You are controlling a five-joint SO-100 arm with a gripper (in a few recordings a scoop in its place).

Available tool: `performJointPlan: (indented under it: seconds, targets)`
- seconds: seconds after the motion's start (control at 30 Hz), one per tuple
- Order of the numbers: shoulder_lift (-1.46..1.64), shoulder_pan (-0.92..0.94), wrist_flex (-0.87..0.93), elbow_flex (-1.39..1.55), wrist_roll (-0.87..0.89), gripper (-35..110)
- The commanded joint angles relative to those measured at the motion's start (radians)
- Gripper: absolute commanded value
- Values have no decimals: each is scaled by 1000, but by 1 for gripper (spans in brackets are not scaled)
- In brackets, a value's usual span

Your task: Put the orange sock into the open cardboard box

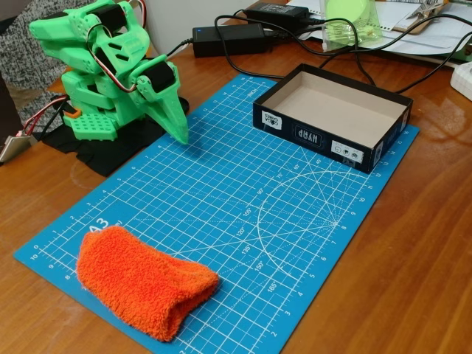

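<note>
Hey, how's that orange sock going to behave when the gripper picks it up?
The orange sock looks plush and folded flat, so it will probably droop from a pinch. Its fuzzy pile should grip rather than slip. It likely weighs little and won't roll on the cutting mat.

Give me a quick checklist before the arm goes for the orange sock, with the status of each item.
1. Orange sock lying free on the blue cutting mat, nothing on top: ok.
2. Open cardboard box empty inside, opening up: ok.
3. Mat between sock and box bare of obstacles: ok.
4. End effector open enough for the plush sock: not ok, looks shut.
5. End effector holding nothing: ok.
6. Black cables behind the box out of the arm's path: cannot tell.
</note>
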Motion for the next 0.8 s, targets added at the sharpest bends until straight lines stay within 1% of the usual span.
performJointPlan:
  seconds: [0.0,0.77]
  targets:
    - [14,15,-3,12,6,0]
    - [14,25,-3,12,14,0]
